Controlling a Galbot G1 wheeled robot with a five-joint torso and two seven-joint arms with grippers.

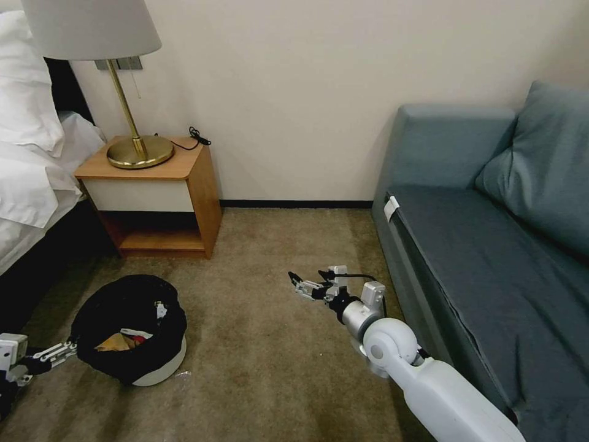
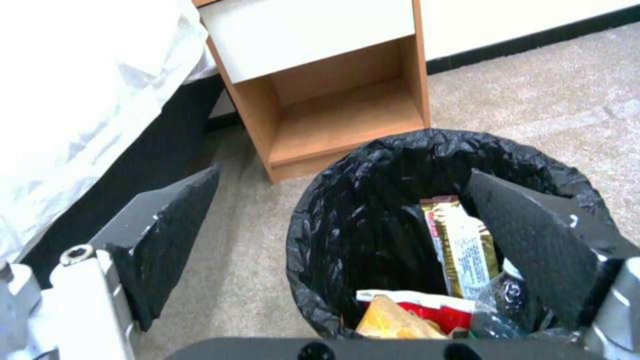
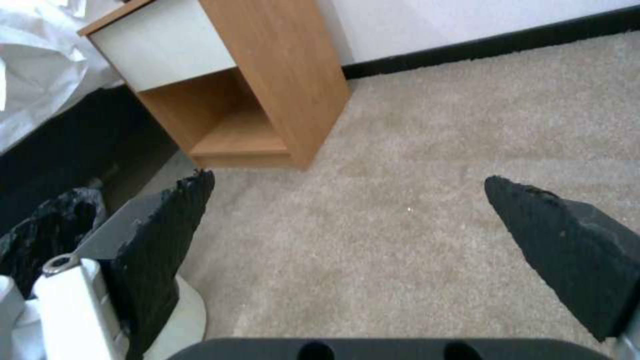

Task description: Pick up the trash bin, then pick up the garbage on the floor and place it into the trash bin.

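The trash bin (image 1: 161, 362), white with a black liner, is on the carpet at the lower left, in front of the bed. Garbage lies inside it: a red snack bag (image 2: 437, 311), a yellow-brown wrapper (image 2: 463, 245), a tan paper wrapper (image 2: 390, 322) and a clear bottle (image 2: 507, 295). My left gripper (image 1: 69, 350) is at the bin's near rim and open; one finger (image 2: 167, 240) is outside the liner (image 2: 360, 210), the other over the bin's inside. My right gripper (image 1: 296, 282) hangs open over bare carpet beside the sofa, nothing between its fingers (image 3: 160, 235).
A wooden nightstand (image 1: 202, 184) with a brass lamp (image 1: 138, 150) stands against the wall behind the bin. The bed (image 1: 30, 172) runs along the left. A blue-grey sofa (image 1: 491, 258) fills the right. Carpet (image 1: 264, 368) lies open between bin and sofa.
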